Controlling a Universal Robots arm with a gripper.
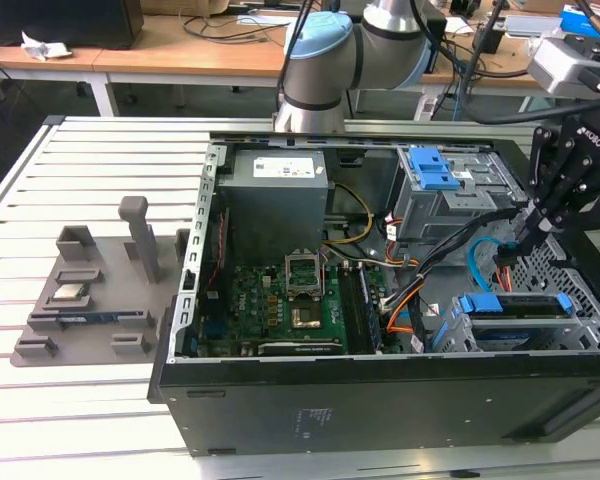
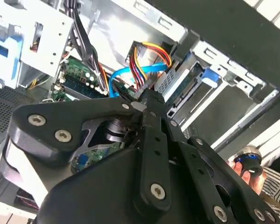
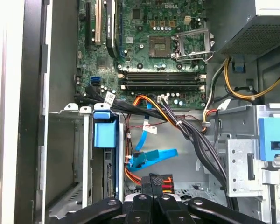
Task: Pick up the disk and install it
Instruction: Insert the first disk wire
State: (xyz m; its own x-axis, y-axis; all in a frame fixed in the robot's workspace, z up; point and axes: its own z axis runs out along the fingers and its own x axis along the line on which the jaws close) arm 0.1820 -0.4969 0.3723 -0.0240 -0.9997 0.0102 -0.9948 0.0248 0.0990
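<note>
In the exterior view, the open computer case [image 1: 380, 300] lies on the slatted tabletop [image 1: 40, 190]. The disk [image 1: 515, 308], blue-framed, sits on edge in the drive cage at the lower right of the frame. The black pincer [image 1: 528, 235] hangs just above it, at the right edge of the picture, among orange and blue cables. A grey fixture tray [image 1: 100, 290] lies at the left.

In the second wrist view, the pincer's fingers [image 2: 151, 140] stand pressed together on a bundle of coloured wires [image 2: 147, 65]; the disk's blue bracket [image 2: 210, 77] shows at the upper right.

In the first wrist view, the disk [image 3: 105, 135] stands in the cage at the lower left, beside the pincer [image 3: 149, 198], whose fingertips meet at a black connector [image 3: 156, 179].
</note>
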